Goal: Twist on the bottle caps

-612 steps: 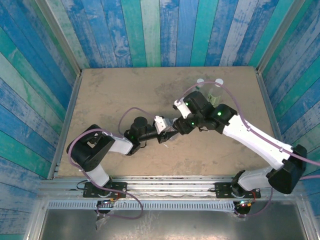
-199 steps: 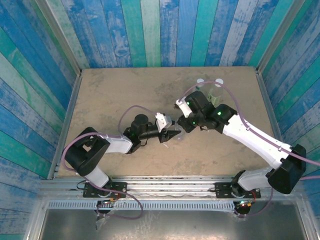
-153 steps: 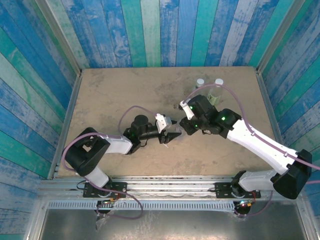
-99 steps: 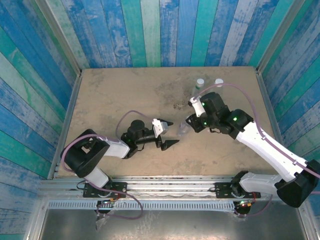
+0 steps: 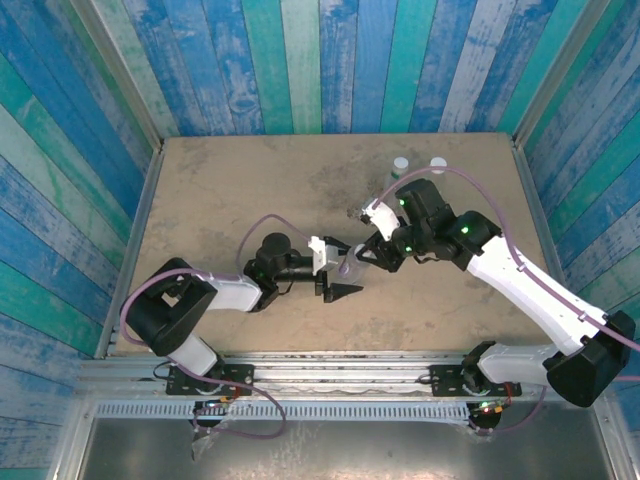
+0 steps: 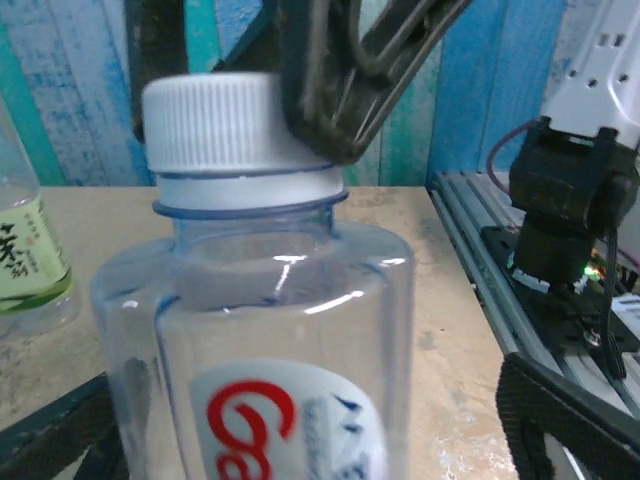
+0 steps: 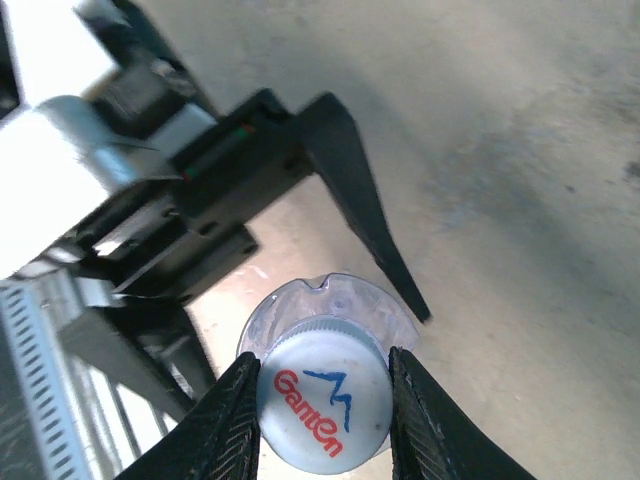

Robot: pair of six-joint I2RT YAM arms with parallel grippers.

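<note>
A clear bottle (image 6: 285, 330) with a red-and-blue printed label is held up in the air over mid-table, its body (image 5: 351, 267) between the spread fingers of my left gripper (image 5: 343, 272). That gripper is open; one dark finger (image 6: 565, 415) stays well off the bottle's side. My right gripper (image 7: 322, 418) reaches from above and is shut on the white cap (image 7: 322, 410) printed "Ganten", which sits on the bottle's neck (image 6: 245, 190). In the top view the right gripper (image 5: 370, 252) overlaps the bottle's top. A green-label bottle (image 6: 25, 250) stands behind.
One more capped bottle stands near the back edge, just behind the right arm (image 5: 480, 250). The metal rail (image 6: 500, 260) runs along the table's near edge. Bare tabletop (image 5: 230, 190) lies to the left.
My left gripper opened and drew back from the bottle, then came forward again with its fingers spread round it. My right gripper swung right with the bottle top, then back left.
</note>
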